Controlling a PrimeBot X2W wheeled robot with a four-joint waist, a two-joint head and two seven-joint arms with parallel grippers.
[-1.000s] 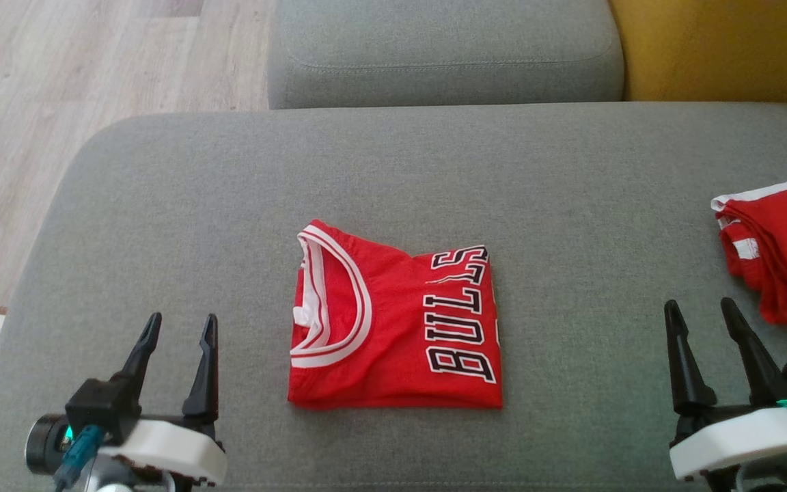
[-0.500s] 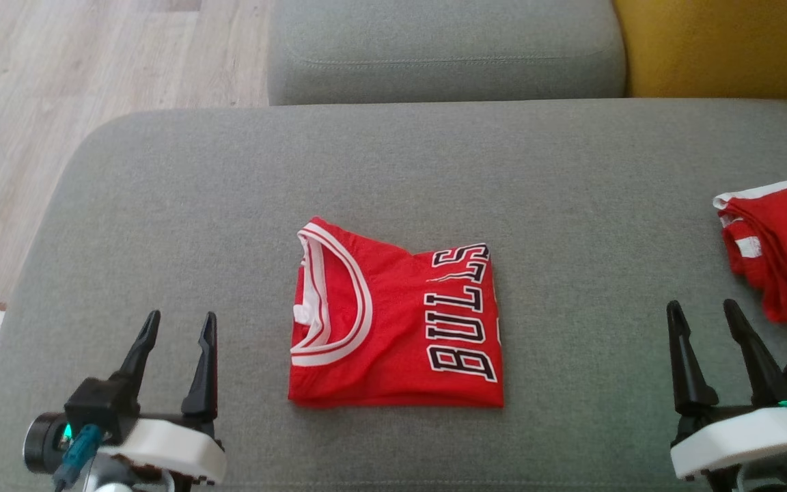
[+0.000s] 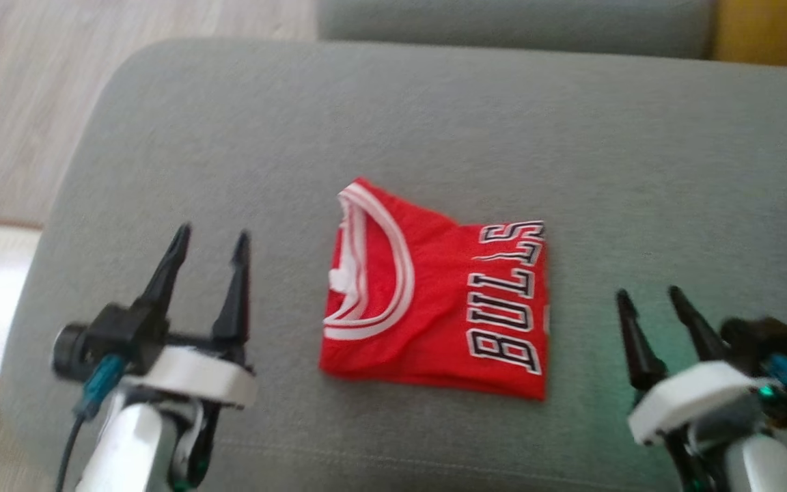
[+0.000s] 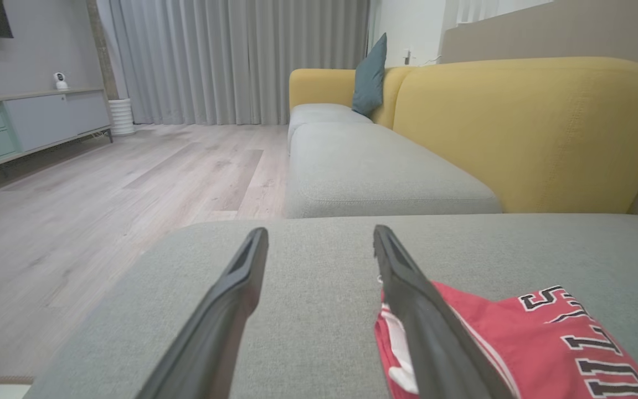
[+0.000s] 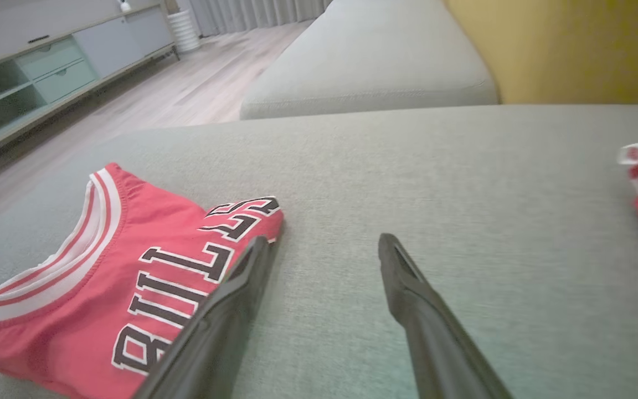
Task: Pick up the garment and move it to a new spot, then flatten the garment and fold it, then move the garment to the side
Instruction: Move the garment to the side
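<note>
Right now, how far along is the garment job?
Done: the red jersey lies folded flat on the grey cushion. In hand: nothing; the left gripper and right gripper are open, one on either side of it. Left: moving it to the side.

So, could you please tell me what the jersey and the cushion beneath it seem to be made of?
Jersey: probably soft knit fabric, matte red with white trim; it lies limp and creased. Cushion: likely woven upholstery, matte grey, with a fine weave and a stitched seam.
</note>
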